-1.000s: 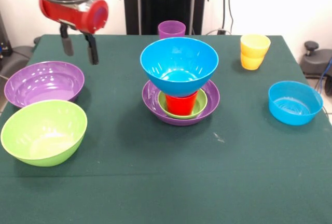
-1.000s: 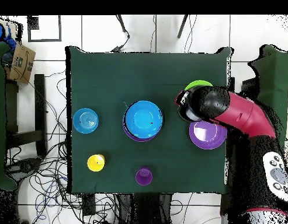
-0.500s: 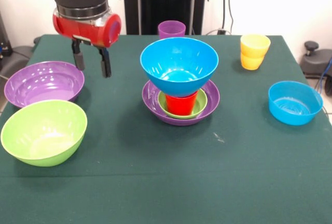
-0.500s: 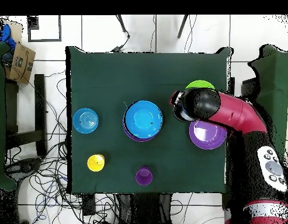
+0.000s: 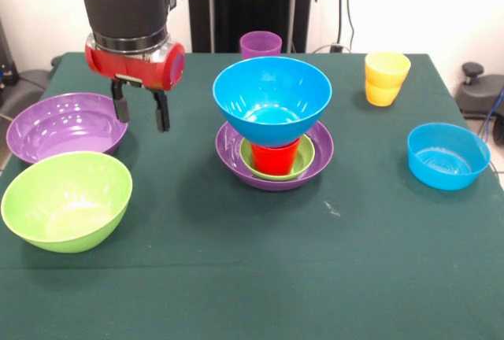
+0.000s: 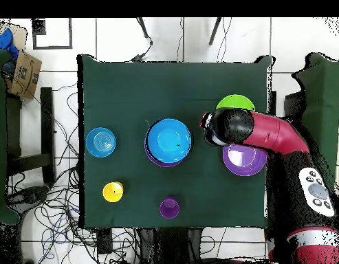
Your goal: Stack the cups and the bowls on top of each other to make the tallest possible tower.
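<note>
A dark green cloth covers the desk [image 5: 236, 277], with white wall and black equipment behind. At 9 o'clock sit a lime green bowl [image 5: 66, 201] and a purple bowl [image 5: 66, 126]. The gripper [image 5: 141, 108] hangs empty beside that purple bowl, fingers [image 5: 161, 111] spread. At centre stands the tower [image 5: 273, 123]: purple bowl, small green bowl, red cup largely hidden, blue bowl topmost. At 12 o'clock a purple cup [image 5: 261, 44] is half hidden behind it. Stacked yellow cups [image 5: 386, 78] stand at 2 o'clock, a small blue bowl [image 5: 447, 156] at 3.

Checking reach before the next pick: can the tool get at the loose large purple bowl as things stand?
Probably yes. The tool, fingers apart and empty, hangs just beside the purple bowl, whose rim is uncovered; the lime green bowl sits apart, in front.
</note>
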Controlling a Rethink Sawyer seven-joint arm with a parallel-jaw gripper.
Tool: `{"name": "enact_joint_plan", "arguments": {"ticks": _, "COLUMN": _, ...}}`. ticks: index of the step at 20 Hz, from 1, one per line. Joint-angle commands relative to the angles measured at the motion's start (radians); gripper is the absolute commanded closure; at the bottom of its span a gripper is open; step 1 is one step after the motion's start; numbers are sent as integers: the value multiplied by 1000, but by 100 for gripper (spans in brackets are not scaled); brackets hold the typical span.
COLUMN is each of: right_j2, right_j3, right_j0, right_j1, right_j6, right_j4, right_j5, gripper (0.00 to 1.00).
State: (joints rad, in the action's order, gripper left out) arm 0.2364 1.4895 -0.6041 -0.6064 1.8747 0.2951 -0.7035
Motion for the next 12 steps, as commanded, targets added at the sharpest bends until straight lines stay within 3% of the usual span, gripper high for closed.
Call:
{"name": "enact_joint_plan", "arguments": {"ticks": 1, "right_j2": 77, "right_j3": -31, "right_j0": 38, "right_j1": 78, "right_j6": -150, "right_j4": 105, "right_j5": 22, "gripper": 0}}
{"name": "enact_joint_plan", "arguments": {"ticks": 8, "right_j2": 43, "right_j3": -26, "right_j0": 65, "right_j1": 103, "right_j6": -65, "right_j4": 135, "right_j5": 70, "gripper": 0}}
{"name": "enact_joint_plan", "arguments": {"ticks": 12, "right_j2": 47, "right_j3": 45, "right_j0": 31, "right_j1": 88, "right_j6": -60, "right_j4": 143, "right_j5": 120, "gripper": 0}}
